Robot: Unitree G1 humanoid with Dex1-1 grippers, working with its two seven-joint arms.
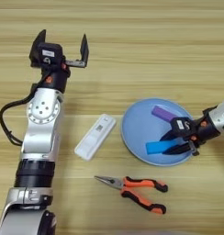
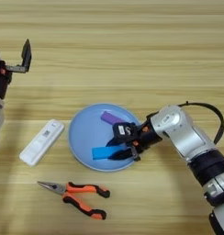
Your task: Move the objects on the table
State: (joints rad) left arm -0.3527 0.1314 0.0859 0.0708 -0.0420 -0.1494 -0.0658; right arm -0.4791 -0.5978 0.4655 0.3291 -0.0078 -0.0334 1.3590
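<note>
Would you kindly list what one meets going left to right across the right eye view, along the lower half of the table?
White bar → pliers → blue plate holding the blue block → right gripper, closing on the blue block.

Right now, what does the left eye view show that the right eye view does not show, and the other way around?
Only the left eye view shows the whole left arm and both fingers of the open left gripper, raised away from the objects. Only the right eye view shows the right arm's silver forearm and black cable behind the right gripper. Both show the blue plate holding a purple block and a blue block, the white bar, the pliers, and the right gripper at the blue block.
</note>
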